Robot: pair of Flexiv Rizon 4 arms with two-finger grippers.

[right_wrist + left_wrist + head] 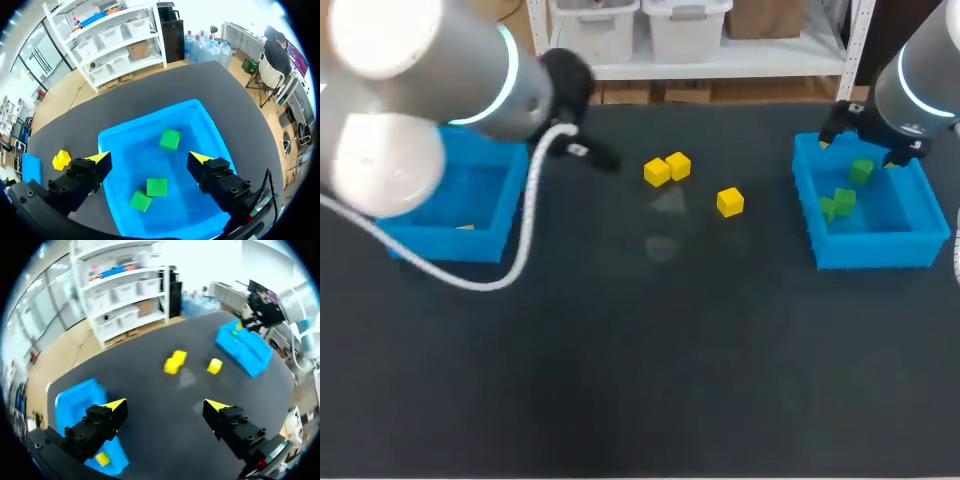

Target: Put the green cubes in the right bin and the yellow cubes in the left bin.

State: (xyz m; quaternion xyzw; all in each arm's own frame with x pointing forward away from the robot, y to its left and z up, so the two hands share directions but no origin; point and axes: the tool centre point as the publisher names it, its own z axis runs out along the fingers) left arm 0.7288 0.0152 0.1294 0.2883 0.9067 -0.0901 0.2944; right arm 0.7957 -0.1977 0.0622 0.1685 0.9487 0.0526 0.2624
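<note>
Right wrist view: right pincer (149, 158) wide, empty, over the blue plastic right bin (213, 135) holding three green cubes (170, 139); left pincer (165, 403) wide too, three yellow cubes (175, 361) at its twelve o'clock.

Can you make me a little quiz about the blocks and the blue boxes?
1. How many yellow cubes lie on the table?
2. True or false: the right bin holds three green cubes.
3. The right gripper hovers over: A) the yellow cubes, B) the right bin, C) bare table?
Key: 1) three; 2) true; 3) B.
</note>
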